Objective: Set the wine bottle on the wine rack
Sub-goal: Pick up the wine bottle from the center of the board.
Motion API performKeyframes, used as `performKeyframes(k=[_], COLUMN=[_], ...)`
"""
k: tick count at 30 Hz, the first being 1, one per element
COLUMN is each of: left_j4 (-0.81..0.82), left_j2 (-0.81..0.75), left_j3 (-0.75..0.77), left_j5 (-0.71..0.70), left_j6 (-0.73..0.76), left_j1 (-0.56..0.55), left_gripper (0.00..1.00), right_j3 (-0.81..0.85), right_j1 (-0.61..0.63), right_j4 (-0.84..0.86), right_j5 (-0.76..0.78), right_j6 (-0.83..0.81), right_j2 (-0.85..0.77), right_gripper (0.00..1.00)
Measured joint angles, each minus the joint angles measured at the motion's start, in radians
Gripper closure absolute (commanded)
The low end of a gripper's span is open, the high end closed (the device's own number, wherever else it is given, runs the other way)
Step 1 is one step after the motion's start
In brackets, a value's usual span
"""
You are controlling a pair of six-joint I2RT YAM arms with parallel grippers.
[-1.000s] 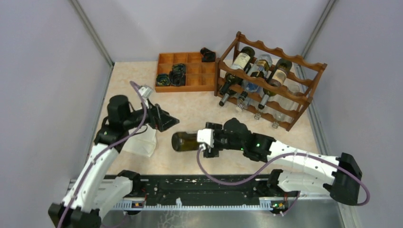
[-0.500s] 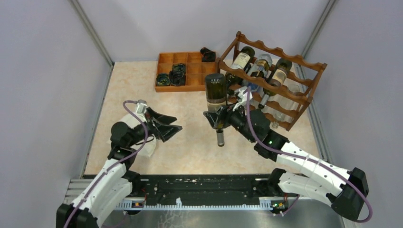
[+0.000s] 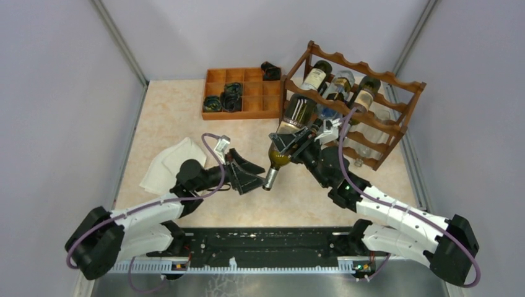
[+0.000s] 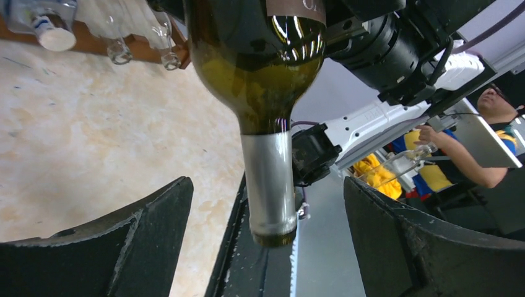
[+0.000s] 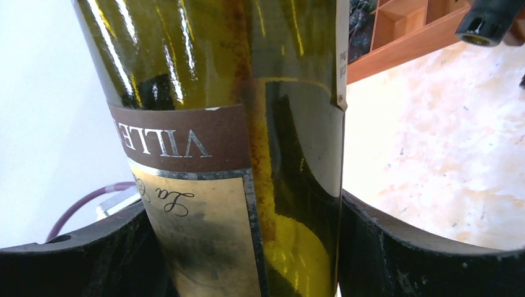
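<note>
— Where's the right tool (image 3: 290,138)?
— Pinching the wine bottle (image 3: 298,110) around its labelled body. It's off the surface, neck sloping down toward me, base close to the wine rack (image 3: 372,70). My left tool (image 3: 251,177) is spread wide either side of the neck, touching nothing.
— The step?
— I'd level the bottle, pick a free scallop, go in slowly.
— Counts?
— One bottle held, two dark bottles (image 3: 317,77) and a clear one racked in the top row. The clear bottles (image 4: 49,34) below I can't count. One rack, two tools.

Plain pale grey walls (image 3: 62,93) enclose a beige marbled tabletop (image 3: 173,111) on three sides, with slim metal posts (image 3: 121,41) in the back corners.
</note>
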Motion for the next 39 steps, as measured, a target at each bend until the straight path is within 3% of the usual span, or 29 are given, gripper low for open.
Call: performKeyframes(k=[9, 21, 27, 32, 34, 35, 36, 39], left_j4=[0.148, 0.216, 0.214, 0.203, 0.204, 0.206, 0.207, 0.223], left_j2=[0.23, 0.337, 0.375, 0.388, 0.388, 0.388, 0.388, 0.392], left_j3=[0.097, 0.15, 0.164, 0.173, 0.179, 0.181, 0.183, 0.185], left_j5=[-0.09, -0.112, -0.127, -0.127, -0.122, -0.119, -0.117, -0.112], left_j6=[-0.102, -0.177, -0.184, -0.195, -0.194, -0.193, -0.191, -0.19], left_j1=[-0.128, -0.163, -0.171, -0.176, -0.178, -0.18, -0.182, -0.184], left_gripper=[0.34, 0.43, 0.72, 0.76, 1.0, 1.0, 1.0, 1.0], right_j3=[-0.073, -0.108, -0.134, -0.144, -0.144, -0.144, -0.144, -0.144], right_j1=[-0.003, -0.01, -0.014, -0.016, -0.016, -0.016, -0.015, -0.015], right_j4=[0.085, 0.122, 0.13, 0.122, 0.12, 0.117, 0.115, 0.113], right_j5=[0.001, 0.018, 0.024, 0.039, 0.045, 0.047, 0.048, 0.047], right_j6=[0.126, 0.18, 0.194, 0.183, 0.174, 0.171, 0.167, 0.162], right_j2=[0.009, -0.03, -0.034, -0.048, -0.063, -0.069, -0.076, -0.087], right_gripper=[1.0, 1.0, 1.0, 1.0, 1.0, 1.0, 0.93, 0.53])
